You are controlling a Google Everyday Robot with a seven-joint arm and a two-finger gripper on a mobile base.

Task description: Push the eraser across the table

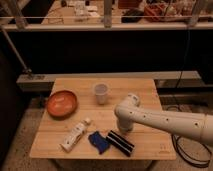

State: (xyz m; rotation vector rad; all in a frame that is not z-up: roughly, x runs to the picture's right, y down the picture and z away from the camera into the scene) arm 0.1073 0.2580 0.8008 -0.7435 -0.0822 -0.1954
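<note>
The eraser is a long black block with pale stripes. It lies slantwise near the front edge of the light wooden table. My gripper hangs from the white arm that reaches in from the right. It is low over the table, just behind the eraser's far end and close to it. Whether it touches the eraser I cannot tell.
A lumpy dark-blue object lies just left of the eraser. A white bottle lies at the front left. An orange bowl sits at the left and a white cup at the back centre. A black cable lies on the floor to the right.
</note>
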